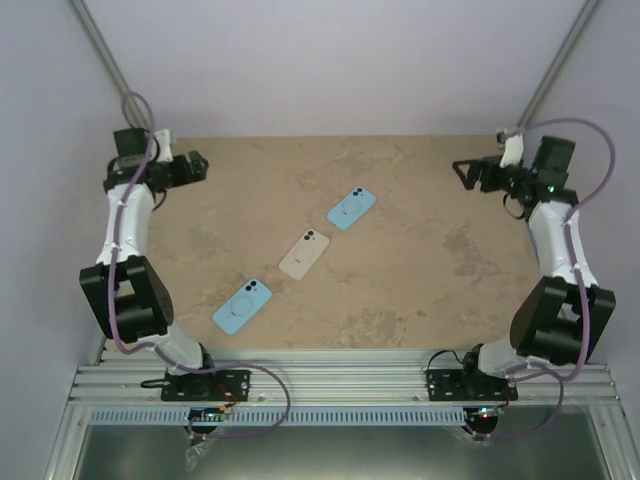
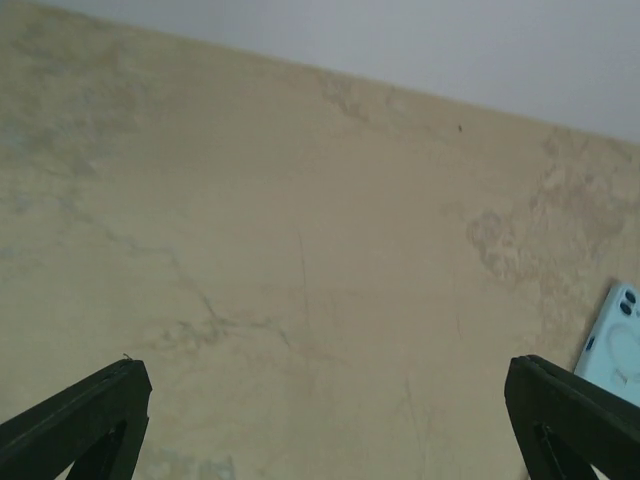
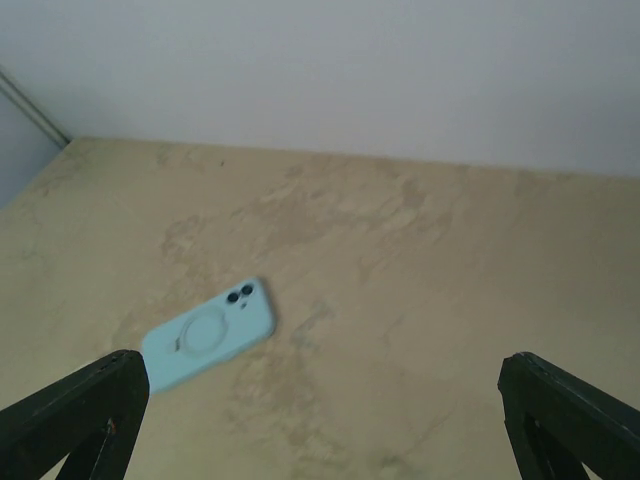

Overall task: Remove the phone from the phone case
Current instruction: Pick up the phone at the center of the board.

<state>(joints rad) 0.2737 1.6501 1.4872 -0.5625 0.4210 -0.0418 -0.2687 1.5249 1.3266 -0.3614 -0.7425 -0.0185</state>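
Three phones lie back up in a diagonal row on the tan table. A light-blue cased phone (image 1: 351, 208) is the farthest, a beige one (image 1: 304, 253) lies in the middle, and another light-blue cased phone (image 1: 242, 305) is nearest. My left gripper (image 1: 198, 166) hovers at the far left, open and empty, well away from them. My right gripper (image 1: 463, 172) hovers at the far right, also open and empty. The right wrist view shows a blue cased phone (image 3: 208, 330) ahead of the left finger (image 3: 85, 415). In the left wrist view only a blue case corner (image 2: 615, 340) shows, by the right finger (image 2: 570, 420).
The tan stone-patterned table (image 1: 420, 270) is bounded by pale walls at the back and sides. An aluminium rail (image 1: 340, 385) with both arm bases runs along the near edge.
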